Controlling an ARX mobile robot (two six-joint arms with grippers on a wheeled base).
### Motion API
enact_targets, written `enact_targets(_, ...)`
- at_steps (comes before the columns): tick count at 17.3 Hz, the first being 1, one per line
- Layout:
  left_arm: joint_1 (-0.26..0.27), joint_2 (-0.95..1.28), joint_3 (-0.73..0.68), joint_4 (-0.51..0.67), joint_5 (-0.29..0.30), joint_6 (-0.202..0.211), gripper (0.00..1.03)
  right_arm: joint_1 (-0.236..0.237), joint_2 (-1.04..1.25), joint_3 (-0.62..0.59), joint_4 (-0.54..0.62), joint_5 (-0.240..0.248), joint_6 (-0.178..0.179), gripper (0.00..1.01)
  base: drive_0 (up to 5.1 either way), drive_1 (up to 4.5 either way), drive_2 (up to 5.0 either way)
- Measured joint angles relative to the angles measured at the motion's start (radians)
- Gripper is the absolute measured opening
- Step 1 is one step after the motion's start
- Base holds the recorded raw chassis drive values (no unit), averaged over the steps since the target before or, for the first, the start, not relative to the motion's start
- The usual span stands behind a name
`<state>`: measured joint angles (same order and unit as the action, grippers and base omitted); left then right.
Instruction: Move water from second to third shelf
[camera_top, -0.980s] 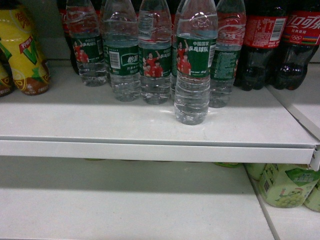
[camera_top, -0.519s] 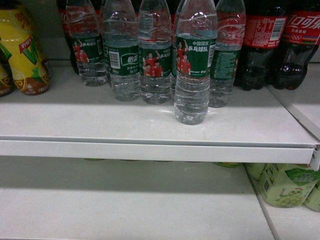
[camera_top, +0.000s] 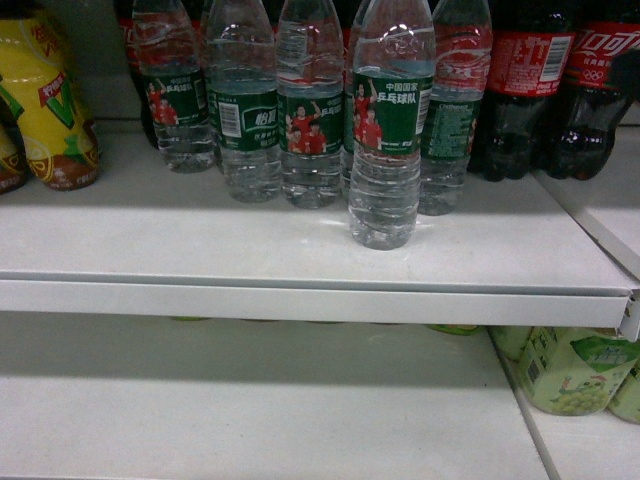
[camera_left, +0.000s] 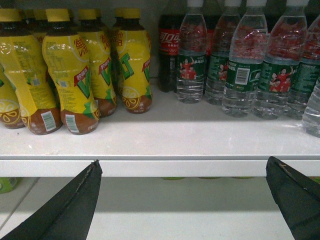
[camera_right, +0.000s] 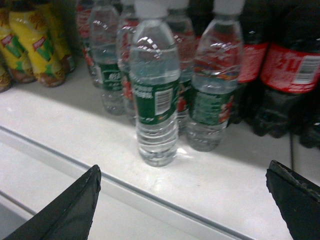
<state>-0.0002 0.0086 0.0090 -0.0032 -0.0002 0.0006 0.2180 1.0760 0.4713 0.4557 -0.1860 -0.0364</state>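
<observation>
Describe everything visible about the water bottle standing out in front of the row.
The front water bottle is clear ribbed plastic with a white cap, seen in the right wrist view, and a green wrap label showing red-shirted players and a barcode. It stands upright on the white shelf, ahead of the other water bottles, with no gripper touching it.

The scene is a white metal store shelving unit. The upper shelf board (camera_top: 200, 235) has a pale, slightly glossy surface and a folded front lip (camera_top: 300, 300) running across the view. Light falls on the front part of this board, while the back stays in shadow. Below it the lower shelf board (camera_top: 250, 410) is also white and lies mostly in shade. On the right, a narrow seam (camera_top: 525, 415) separates it from a neighbouring shelf section.
</observation>
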Motion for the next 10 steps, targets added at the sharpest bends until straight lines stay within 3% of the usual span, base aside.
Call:
enact_targets(3,0.0,0.0,0.0,0.0,0.0,0.0,0.98,0.099,0.179,0.04,0.062,0.027,-0.014,0.98,0.0,0.0,0.0)
enact_targets(6,0.0,0.0,0.0,0.0,0.0,0.0,0.98,0.121,0.217,0.056,0.073,0.029,-0.012,0.98,0.0,0.0,0.0)
enact_targets(10,0.0,0.0,0.0,0.0,0.0,0.0,0.98,0.193,0.307,0.114,0.093,0.029,0.019,0.98,0.0,0.0,0.0)
